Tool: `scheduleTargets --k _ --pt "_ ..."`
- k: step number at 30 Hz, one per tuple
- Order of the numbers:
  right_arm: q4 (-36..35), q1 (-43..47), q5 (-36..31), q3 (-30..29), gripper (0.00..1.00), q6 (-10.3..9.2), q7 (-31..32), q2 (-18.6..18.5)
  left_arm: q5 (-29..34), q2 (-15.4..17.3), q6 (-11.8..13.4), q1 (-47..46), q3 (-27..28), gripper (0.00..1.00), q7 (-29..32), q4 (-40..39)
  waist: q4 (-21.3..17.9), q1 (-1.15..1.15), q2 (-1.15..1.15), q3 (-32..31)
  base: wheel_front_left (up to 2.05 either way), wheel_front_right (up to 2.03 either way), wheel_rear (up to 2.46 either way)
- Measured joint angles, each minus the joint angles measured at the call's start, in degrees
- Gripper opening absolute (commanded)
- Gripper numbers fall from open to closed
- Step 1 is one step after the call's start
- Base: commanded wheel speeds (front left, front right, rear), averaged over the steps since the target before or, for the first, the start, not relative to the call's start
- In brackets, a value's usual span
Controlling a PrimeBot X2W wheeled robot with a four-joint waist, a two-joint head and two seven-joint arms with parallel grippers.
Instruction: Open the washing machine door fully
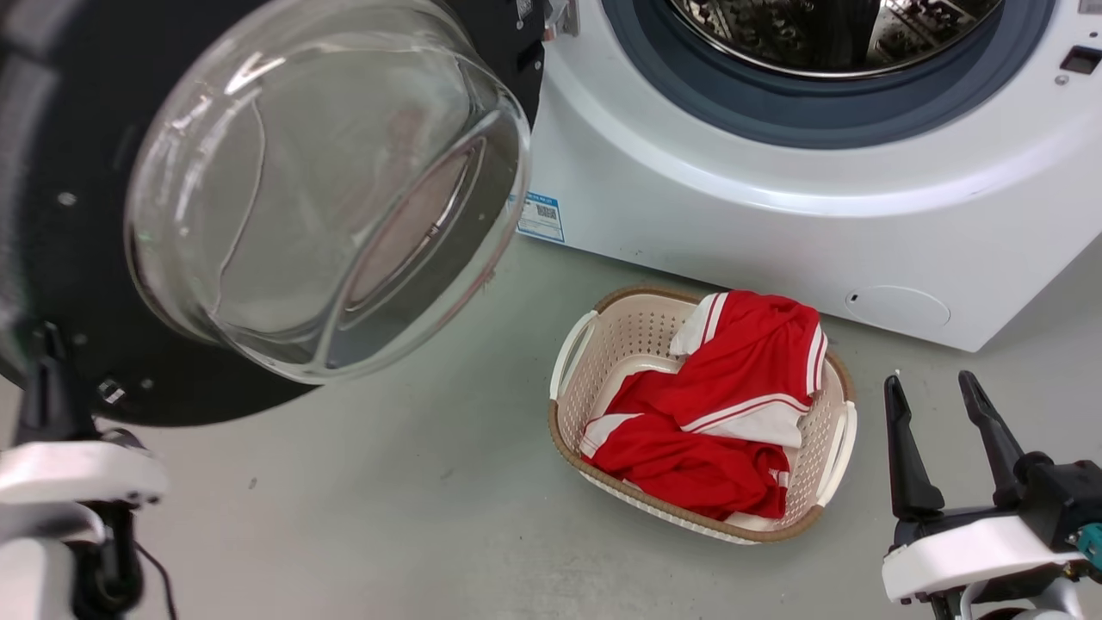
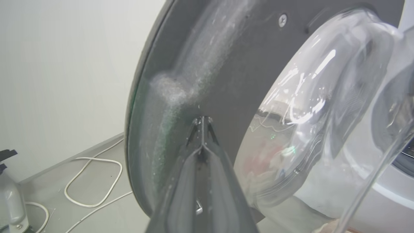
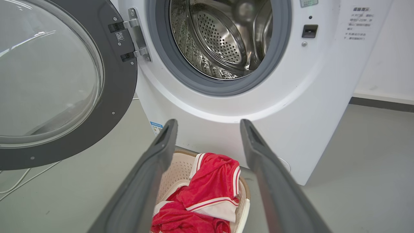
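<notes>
Judging the washing machine door (image 1: 284, 198) swung wide off the drum mouth (image 3: 207, 86) with little travel left, we rest the left gripper (image 2: 202, 121), fingers together, against its inner face, while the right gripper (image 1: 930, 387) hangs idle, fingers apart.

Head camera looks steeply down, close to the round glossy black door with bulging clear glass window (image 1: 327, 189), shared with the left wrist camera, closer still, and the right wrist camera, farther back.
</notes>
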Motion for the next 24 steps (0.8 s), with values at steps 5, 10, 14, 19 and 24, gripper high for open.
scheduleTargets --k 5,10,14,19,24 --pt "-0.2 -0.6 -0.4 -0.2 1.0 0.0 0.4 0.0 -0.6 1.9 -2.3 -4.0 1.6 0.0 -0.1 5.2 -0.3 0.0 0.0 1.0 0.0 0.0 0.0" --pt "-0.1 -1.3 -0.5 -0.1 1.0 0.0 0.4 0.0 -0.4 2.1 -4.0 -7.0 2.5 0.0 -0.2 9.7 -0.7 0.0 0.0 1.3 0.0 0.0 0.0" --pt "0.6 -1.7 -0.4 0.1 1.0 0.0 0.1 0.0 0.8 1.9 -4.7 -7.6 3.4 0.0 -0.2 11.1 -1.3 0.0 0.0 0.8 0.0 0.0 0.0" --pt "1.9 -1.6 0.4 0.3 1.0 0.0 -0.8 0.0 3.9 -0.5 -4.4 -4.1 4.5 0.0 -0.2 7.6 -2.4 0.0 0.0 -0.6 0.0 0.0 0.0" --pt "3.3 -0.8 1.1 0.7 1.0 0.0 -1.7 0.0 8.3 -4.4 -3.7 2.8 3.5 0.0 -0.2 1.2 -3.7 0.0 0.0 -2.7 0.0 0.0 0.0"
